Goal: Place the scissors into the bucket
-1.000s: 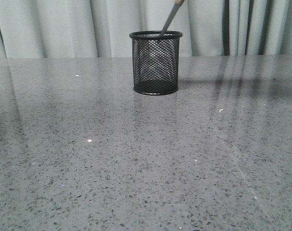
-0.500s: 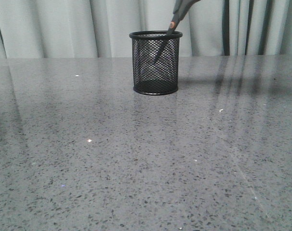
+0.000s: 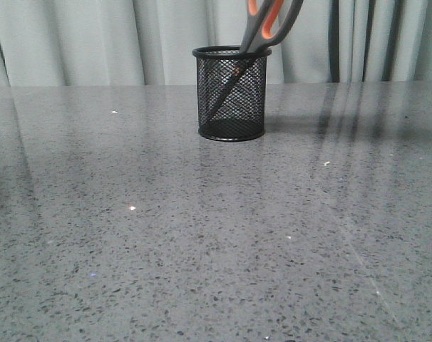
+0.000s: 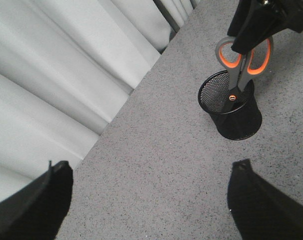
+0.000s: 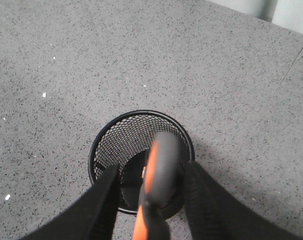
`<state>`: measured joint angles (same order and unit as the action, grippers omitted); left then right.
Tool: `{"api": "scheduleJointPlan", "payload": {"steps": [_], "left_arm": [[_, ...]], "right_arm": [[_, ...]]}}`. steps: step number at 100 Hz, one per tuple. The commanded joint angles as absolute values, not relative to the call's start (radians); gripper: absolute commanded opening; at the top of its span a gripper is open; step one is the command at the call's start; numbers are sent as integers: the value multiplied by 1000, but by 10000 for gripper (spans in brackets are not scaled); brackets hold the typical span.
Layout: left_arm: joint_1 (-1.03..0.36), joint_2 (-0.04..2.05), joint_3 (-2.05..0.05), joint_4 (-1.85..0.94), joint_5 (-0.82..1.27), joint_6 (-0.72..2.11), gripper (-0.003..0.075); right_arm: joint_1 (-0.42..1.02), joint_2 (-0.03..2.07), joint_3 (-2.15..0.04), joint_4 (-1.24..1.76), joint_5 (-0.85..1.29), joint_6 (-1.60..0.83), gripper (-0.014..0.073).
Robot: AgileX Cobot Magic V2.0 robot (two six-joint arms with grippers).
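The bucket (image 3: 231,92), a small black wire-mesh cup, stands on the grey table at the back centre. The scissors (image 3: 262,28) stand tilted inside it, blades down toward its lower left and grey, orange-lined handles sticking out past the rim to the upper right. In the right wrist view my right gripper (image 5: 151,172) hangs straight above the bucket (image 5: 111,137), its jaws either side of the scissors' handle (image 5: 161,160), with a gap showing on one side. The left wrist view shows the scissors (image 4: 241,65) in the bucket (image 4: 231,112) under the right gripper (image 4: 261,20). My left gripper (image 4: 151,200) is open and empty, above the table.
The grey speckled table (image 3: 202,235) spreads across the front view. Pale curtains (image 3: 95,43) hang behind its far edge, close behind the bucket. In the left wrist view the table's edge (image 4: 121,107) meets the curtain.
The scissors have come down into the bucket: first only the blade tip was at the rim, now the blades reach the bottom and the orange-lined handles show above the rim.
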<state>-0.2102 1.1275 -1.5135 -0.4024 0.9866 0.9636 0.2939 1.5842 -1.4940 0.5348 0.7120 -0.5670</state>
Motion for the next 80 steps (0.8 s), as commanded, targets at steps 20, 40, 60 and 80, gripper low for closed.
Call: {"api": "scheduleJointPlan", "payload": {"steps": [20, 40, 60, 80], "left_arm": [[-207, 1109, -1547, -441, 929, 952, 585], [-207, 1109, -1547, -441, 938, 950, 507], [-207, 1109, -1547, -434, 1012, 900, 196], [-207, 1096, -1544, -394, 1069, 764, -20]], "right_arm": [[252, 1417, -1532, 568, 618, -577, 311], [204, 1275, -1532, 569, 623, -577, 253], [200, 1163, -1518, 569, 638, -577, -53], [200, 1034, -1413, 556, 537, -573, -41]]}}
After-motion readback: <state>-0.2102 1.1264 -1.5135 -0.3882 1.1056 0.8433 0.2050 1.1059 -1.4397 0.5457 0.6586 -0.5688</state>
